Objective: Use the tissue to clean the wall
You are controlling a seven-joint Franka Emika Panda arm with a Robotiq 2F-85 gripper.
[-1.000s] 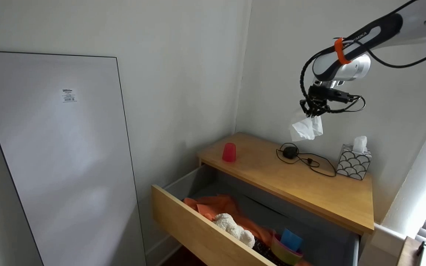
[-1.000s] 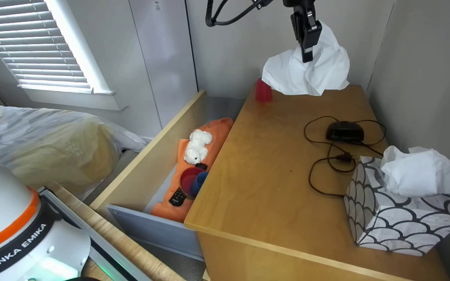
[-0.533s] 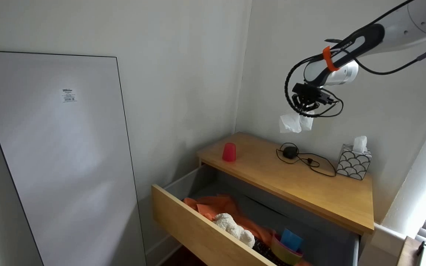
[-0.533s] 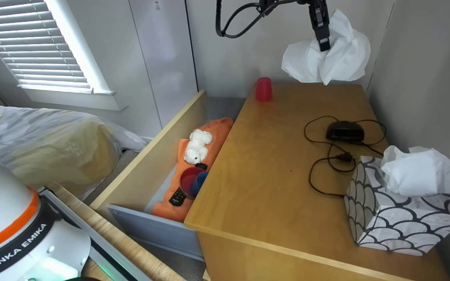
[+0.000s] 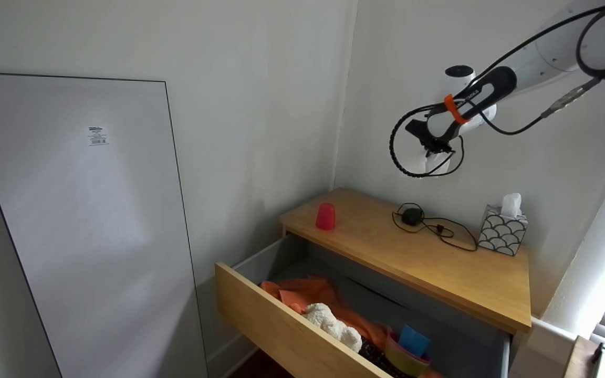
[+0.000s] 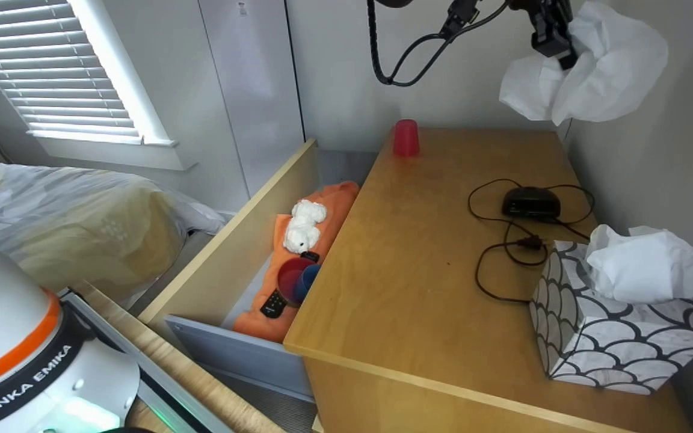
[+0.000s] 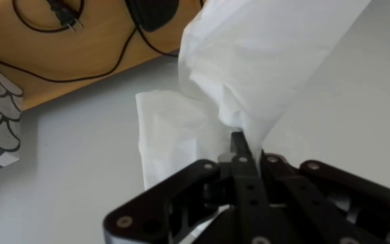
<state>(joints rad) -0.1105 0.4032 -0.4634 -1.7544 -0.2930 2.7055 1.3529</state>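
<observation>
The tissue (image 7: 249,71) is being clamped by the gripper (image 7: 252,149); wiping is seemingly being prepared, pressing on the wall (image 7: 347,128) being needed next.

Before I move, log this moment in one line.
tool: shut on tissue | tissue: raised above dresser | contact with wall: unclear | drawer: open

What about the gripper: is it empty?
No: in the wrist view, the gripper is closed on a crumpled white tissue, which fans out beyond it.
</observation>
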